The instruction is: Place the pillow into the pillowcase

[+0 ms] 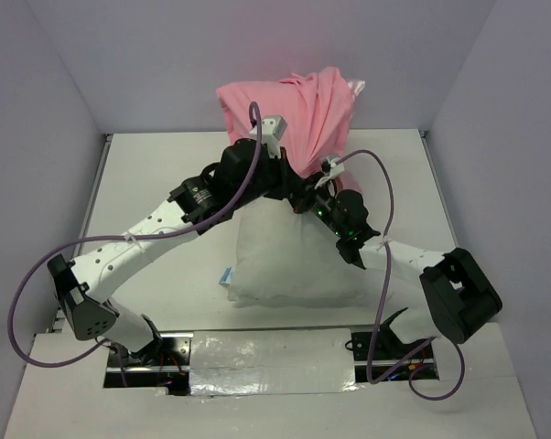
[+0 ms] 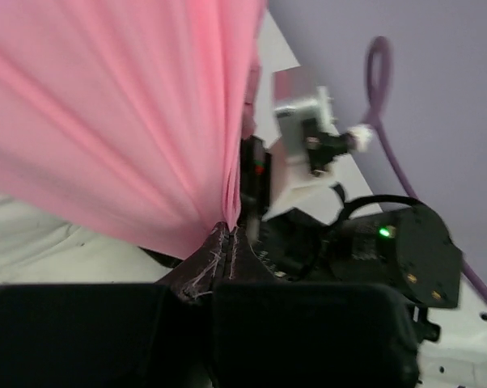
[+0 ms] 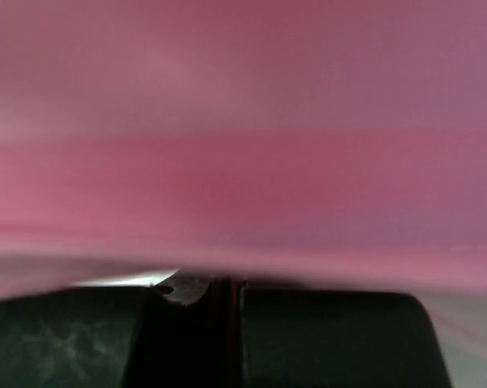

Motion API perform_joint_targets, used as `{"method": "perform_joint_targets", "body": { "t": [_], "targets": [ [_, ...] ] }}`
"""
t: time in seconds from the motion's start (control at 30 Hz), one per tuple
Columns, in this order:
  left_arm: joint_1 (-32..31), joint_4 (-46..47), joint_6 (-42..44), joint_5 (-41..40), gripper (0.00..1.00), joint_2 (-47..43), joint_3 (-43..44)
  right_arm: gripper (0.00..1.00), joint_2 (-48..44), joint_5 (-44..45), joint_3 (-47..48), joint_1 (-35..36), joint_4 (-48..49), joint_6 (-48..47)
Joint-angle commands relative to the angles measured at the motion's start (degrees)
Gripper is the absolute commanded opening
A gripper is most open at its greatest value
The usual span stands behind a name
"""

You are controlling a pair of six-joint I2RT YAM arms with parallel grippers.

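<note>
The white pillow (image 1: 289,261) lies on the table in front of the arm bases, its far end under the grippers. The pink pillowcase (image 1: 298,114) is lifted and bunched over the pillow's far end, draping toward the back wall. My left gripper (image 1: 289,187) is shut on a pinch of the pillowcase edge (image 2: 227,218); pink folds fan up from its tips. My right gripper (image 1: 326,197) sits right beside it, jaws closed with pink fabric (image 3: 243,162) filling its view, blurred; it appears shut on the pillowcase.
The white table (image 1: 156,183) is boxed by grey walls at the back and both sides. Purple cables (image 1: 381,183) loop over both arms. The right arm's body (image 2: 373,242) sits close beside my left fingers.
</note>
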Motion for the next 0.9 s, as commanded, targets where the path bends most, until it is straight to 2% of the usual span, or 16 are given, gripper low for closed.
{"method": "perform_joint_targets", "body": {
  "t": [0.0,0.17,0.27,0.33,0.37,0.43,0.47,0.5,0.53,0.6,0.7,0.8,0.87],
  "targets": [
    [-1.59,-4.83,-5.07,-0.45,0.00,1.95,-1.65,0.00,-4.30,5.31,-1.65,-0.83,7.42,1.10],
    [0.34,-8.53,-7.27,-1.24,0.00,8.62,-3.50,0.00,-9.31,6.54,-4.29,-1.27,2.59,0.92],
    [2.35,-8.89,-6.93,0.86,0.14,13.44,-1.76,0.00,-12.29,6.89,-4.64,-1.44,-3.73,2.68],
    [2.54,-9.06,-5.78,3.14,0.29,16.44,-0.08,0.00,-14.23,9.08,-5.52,-1.53,-8.66,3.74],
    [2.45,-8.89,-4.65,3.93,0.48,16.80,1.14,0.00,-15.20,10.48,-5.61,-1.53,-10.41,3.57],
    [2.45,-8.01,-3.24,5.78,0.59,15.94,1.07,0.02,-16.87,16.19,-2.56,-1.71,-20.32,2.60],
    [2.54,-7.31,-2.88,5.88,0.72,15.15,0.89,0.07,-17.14,17.43,-1.66,-1.79,-23.06,1.99],
    [2.54,-7.13,-2.18,5.88,0.86,14.27,0.72,0.25,-18.01,19.09,-0.96,-1.79,-27.44,1.11],
    [2.63,-7.48,-1.30,5.35,0.99,12.17,0.46,0.35,-18.63,19.81,-0.43,-1.79,-29.31,1.19],
    [2.80,-8.01,-0.51,4.21,0.99,9.53,-0.24,0.57,-21.34,20.07,-0.60,-1.79,-32.92,1.02],
    [4.64,-6.79,-0.68,1.75,0.99,2.24,-5.16,0.67,-25.12,17.80,0.80,-1.71,-40.27,-0.56],
    [12.09,-6.60,-3.13,2.10,0.99,-4.97,-11.66,0.74,-26.89,13.49,5.71,-1.01,-50.28,-2.84],
    [19.65,-4.68,-4.02,2.97,0.99,-9.37,-17.89,0.79,-27.51,16.37,10.81,3.37,-56.97,-4.68]
  ]
}}
